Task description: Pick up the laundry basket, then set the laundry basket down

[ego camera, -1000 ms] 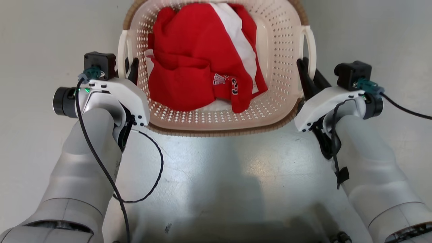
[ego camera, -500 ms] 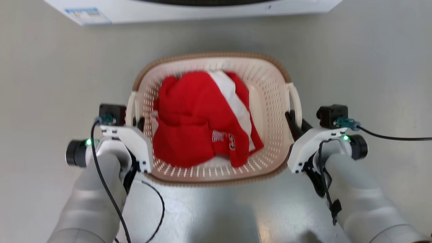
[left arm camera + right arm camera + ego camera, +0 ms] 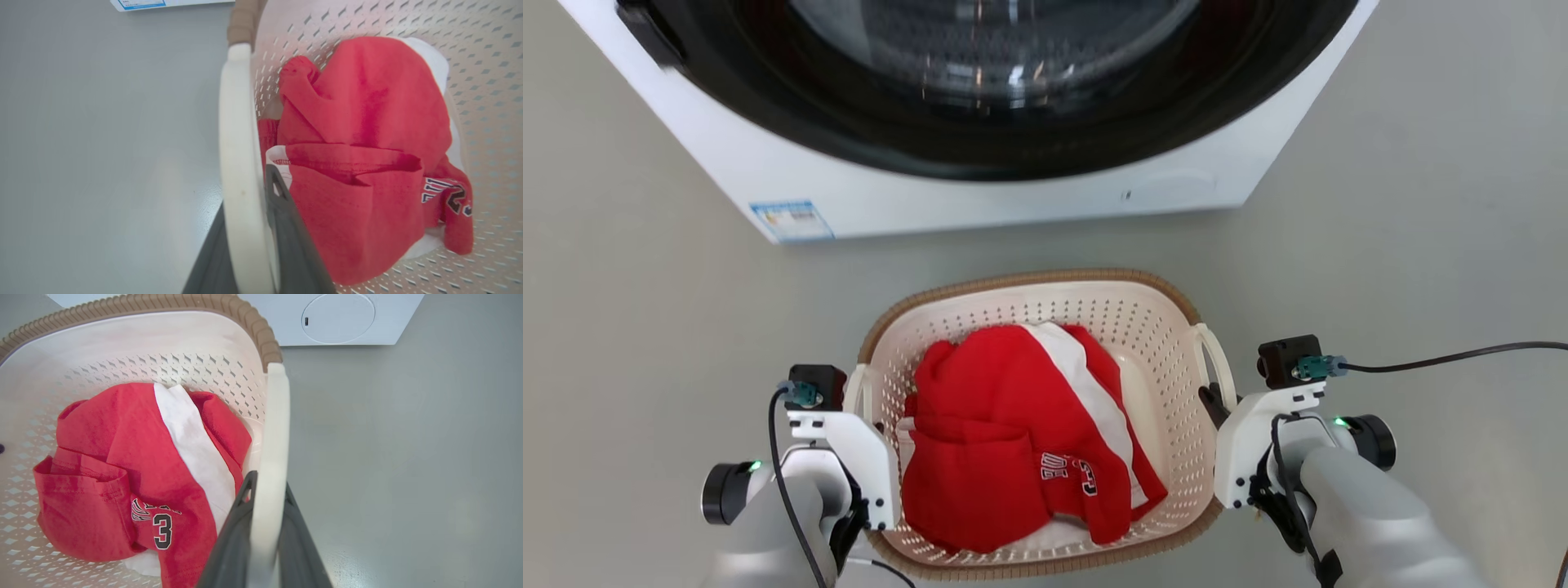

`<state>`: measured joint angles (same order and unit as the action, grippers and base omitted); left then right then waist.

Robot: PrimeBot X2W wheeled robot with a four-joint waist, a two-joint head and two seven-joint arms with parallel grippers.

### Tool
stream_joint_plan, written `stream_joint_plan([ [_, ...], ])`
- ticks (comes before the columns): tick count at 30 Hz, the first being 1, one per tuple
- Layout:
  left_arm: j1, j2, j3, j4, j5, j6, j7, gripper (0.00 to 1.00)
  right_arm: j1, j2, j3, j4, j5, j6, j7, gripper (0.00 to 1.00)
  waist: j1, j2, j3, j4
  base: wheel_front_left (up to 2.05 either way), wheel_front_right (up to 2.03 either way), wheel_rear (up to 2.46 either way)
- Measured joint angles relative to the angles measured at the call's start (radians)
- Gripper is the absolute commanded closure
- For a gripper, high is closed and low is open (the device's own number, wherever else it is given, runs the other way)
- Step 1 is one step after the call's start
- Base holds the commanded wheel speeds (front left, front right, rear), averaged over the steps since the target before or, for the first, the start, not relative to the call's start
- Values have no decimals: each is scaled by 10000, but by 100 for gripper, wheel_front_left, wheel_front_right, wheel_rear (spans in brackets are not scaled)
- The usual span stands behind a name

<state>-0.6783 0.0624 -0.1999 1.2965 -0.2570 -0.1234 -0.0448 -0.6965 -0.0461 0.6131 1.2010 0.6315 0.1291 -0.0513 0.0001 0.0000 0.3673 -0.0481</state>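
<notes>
The laundry basket (image 3: 1029, 278) is seen on the near side of the washing machine (image 3: 1013, 192), between the 2 arms, with a red and white garment (image 3: 1005, 441) heaped inside. Both of its white side handles are clamped. The left gripper (image 3: 245, 204) is closed on the left handle (image 3: 237, 122), with 1 dark finger on each side of the bar, and the right gripper (image 3: 269, 485) is closed likewise on the right handle (image 3: 276, 416). Whether the base is clear of the floor (image 3: 645, 343) cannot be told. The basket is judged light and fairly stiff, though its perforated plastic walls may flex a little under an uneven pull, and the smooth handles could slide between the fingers. The handles are judged the proper hold, taken at mid-length so that the load is kept level and the garment is not tipped out.
</notes>
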Motion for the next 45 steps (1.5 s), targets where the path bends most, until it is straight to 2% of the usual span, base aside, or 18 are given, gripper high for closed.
stream_joint_plan([
  [15, 1095, -184, -888, -52, -1049, 2, 1258, 100, 884, -92, 727, 182, 1118, 0, 1080, 100, 0, 0, -2462, -151, 0, 0, 0],
  [23, 1650, -10, -1542, -405, -1628, 4, 1605, 100, 1041, -109, 1053, 163, 1553, 0, 1747, 100, 0, 0, -3392, -160, 0, 0, 0],
  [45, 2022, 328, -2579, -752, -2709, 4, 1941, 100, 1254, -52, 1789, 161, 2190, 0, 1933, 100, 0, 0, -3954, -450, 0, 0, 0],
])
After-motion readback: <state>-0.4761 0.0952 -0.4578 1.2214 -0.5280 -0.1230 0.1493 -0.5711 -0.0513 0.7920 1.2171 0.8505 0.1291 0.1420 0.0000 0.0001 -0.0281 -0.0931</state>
